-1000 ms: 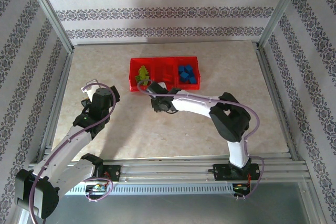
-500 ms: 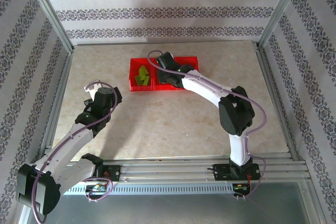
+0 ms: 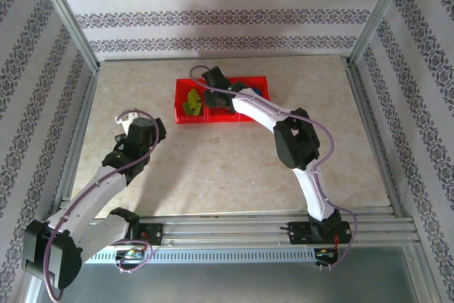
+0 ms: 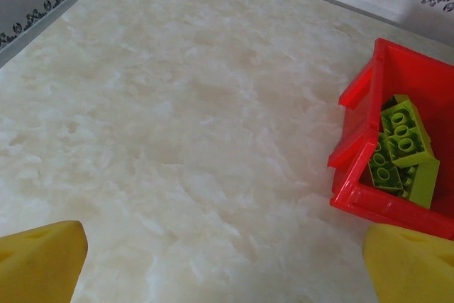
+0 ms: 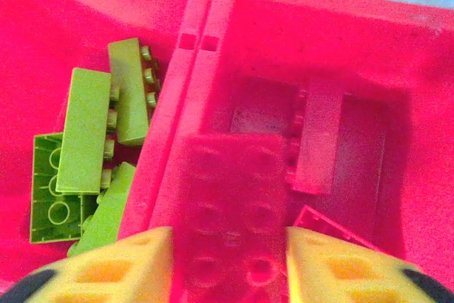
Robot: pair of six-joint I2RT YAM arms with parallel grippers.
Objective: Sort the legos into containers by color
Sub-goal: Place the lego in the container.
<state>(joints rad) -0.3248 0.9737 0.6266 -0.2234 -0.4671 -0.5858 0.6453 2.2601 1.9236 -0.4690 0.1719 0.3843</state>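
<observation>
We have swung the right tool [image 5: 228,246] over the middle bin [image 5: 305,33].
The red brick [image 5: 227,182] sits between its jaws; held or freed, we cannot tell.

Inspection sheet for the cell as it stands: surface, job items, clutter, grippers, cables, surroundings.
Surface: pale marbled tabletop.
Job's things: red three-bin tray at the back; lime green bricks in its left bin; red bricks in the middle bin.
Clutter: nothing seen.
Grippers: left gripper open over the tabletop, holding nothing; right gripper above the middle bin, a red brick between its fingers, grip unclear.
Cables: left arm's lilac cable and right arm's lilac cable loop freely.
Surroundings: patterned walls, aluminium frame.
</observation>
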